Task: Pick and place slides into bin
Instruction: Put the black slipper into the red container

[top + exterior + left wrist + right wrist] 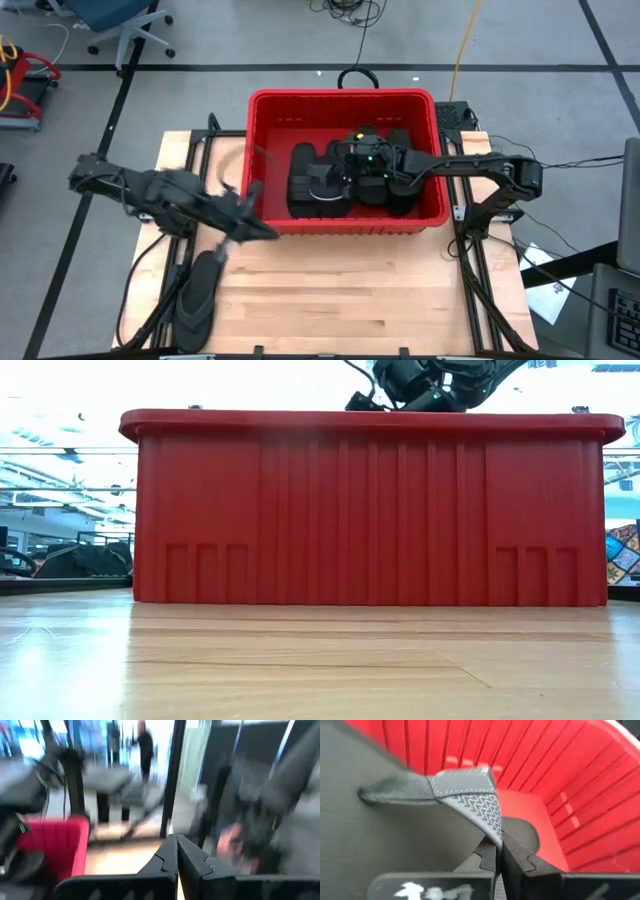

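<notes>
- The red bin (345, 105) is sitting in the upper centre of the high view on the wooden surface (340, 290), with several black slides (320, 185) lying inside it.
- The right pincer (499, 851) is reaching into the bin, its fingers pinching the grey thong strap (470, 787) of a flip-flop (380, 845).
- The left pincer (177, 851) is hovering at the bin's lower-left corner, fingers pressed together and gripping nothing.
- One slide (198, 290) is lying on the surface at lower left.
</notes>
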`<move>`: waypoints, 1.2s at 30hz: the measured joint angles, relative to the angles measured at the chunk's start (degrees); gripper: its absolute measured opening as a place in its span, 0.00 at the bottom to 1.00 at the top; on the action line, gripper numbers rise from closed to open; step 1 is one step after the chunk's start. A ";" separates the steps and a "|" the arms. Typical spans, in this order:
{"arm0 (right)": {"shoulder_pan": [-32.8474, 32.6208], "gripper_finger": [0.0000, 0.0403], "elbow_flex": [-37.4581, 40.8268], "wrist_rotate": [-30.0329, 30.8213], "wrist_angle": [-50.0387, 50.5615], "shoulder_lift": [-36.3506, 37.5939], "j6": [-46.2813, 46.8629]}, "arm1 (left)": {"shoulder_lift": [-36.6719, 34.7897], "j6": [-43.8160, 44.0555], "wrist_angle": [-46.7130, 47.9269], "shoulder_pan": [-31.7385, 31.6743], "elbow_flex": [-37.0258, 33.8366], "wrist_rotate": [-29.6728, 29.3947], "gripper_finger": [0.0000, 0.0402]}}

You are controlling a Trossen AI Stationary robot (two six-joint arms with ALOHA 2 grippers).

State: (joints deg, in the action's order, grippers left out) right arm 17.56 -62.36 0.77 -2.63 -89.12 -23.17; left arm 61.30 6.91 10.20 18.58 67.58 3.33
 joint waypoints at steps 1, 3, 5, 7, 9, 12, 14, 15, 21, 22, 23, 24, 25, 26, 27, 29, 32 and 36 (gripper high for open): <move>-0.02 0.00 0.43 0.85 0.12 0.00 -0.02 | -2.83 1.98 -4.47 -0.11 -4.02 -0.02 0.00; -0.14 0.00 0.96 1.32 0.16 0.00 -0.99 | -7.34 6.74 -10.38 -0.10 -11.49 0.04 0.00; -0.56 0.00 1.17 2.23 0.86 0.04 -3.20 | -10.86 11.21 -15.94 0.29 -17.62 -0.80 0.00; -0.66 0.00 1.21 3.70 2.17 0.04 -4.35 | -13.55 14.31 -17.77 1.06 -22.58 -2.78 0.00; -0.66 0.00 1.24 5.34 2.20 0.04 -5.57 | -15.80 16.00 -20.80 2.08 -25.48 -5.34 0.00; -1.03 0.00 1.26 9.90 0.09 1.02 -11.00 | -17.53 17.72 -21.13 3.34 -28.32 -7.43 0.00; -0.49 0.00 0.36 9.95 -0.02 1.85 -14.91 | -17.23 18.17 -21.08 3.69 -29.20 -7.92 0.00; -0.10 0.00 -0.38 10.04 -0.15 2.14 -16.20 | -16.99 18.56 -20.43 3.84 -29.63 -7.90 0.00; 2.36 0.00 -3.42 8.36 5.24 2.82 -24.45 | -16.45 19.20 -20.77 4.06 -30.00 -7.87 0.00; 2.88 0.00 -3.42 8.01 5.41 2.61 -24.74 | -16.35 19.22 -20.69 4.04 -30.00 -7.87 0.00; 3.41 0.00 -3.48 6.97 5.22 2.09 -24.17 | -16.37 19.12 -20.58 4.06 -30.05 -7.87 0.00; 4.06 0.00 -3.48 5.86 5.51 1.72 -22.31 | -16.44 19.11 -20.66 4.06 -30.06 -7.87 0.00; 4.54 0.00 -3.40 5.25 6.47 1.32 -20.34 | -16.50 19.16 -20.85 4.06 -30.06 -7.87 0.00; 4.72 0.00 -3.19 5.20 7.19 1.04 -18.49 | -16.52 19.22 -20.86 4.06 -30.06 -7.86 0.00; 4.86 0.00 -2.77 5.02 7.38 0.87 -16.83 | -16.49 19.22 -20.82 4.06 -30.06 -7.77 0.00; 4.94 0.00 -1.61 2.55 7.31 0.43 -14.06 | -16.41 19.38 -20.58 4.05 -30.06 -7.18 0.00; 4.67 0.00 0.61 -1.28 7.95 0.20 -11.73 | -16.46 19.37 -20.68 4.04 -30.06 -6.82 0.00; 4.13 0.00 3.08 -5.54 7.55 0.26 -10.69 | -16.46 20.09 -20.66 4.04 -30.06 -6.40 0.00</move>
State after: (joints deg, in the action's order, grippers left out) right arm 21.69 -59.28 -4.77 4.92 -88.86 -33.87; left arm 44.84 27.01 -10.46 22.61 37.52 -3.07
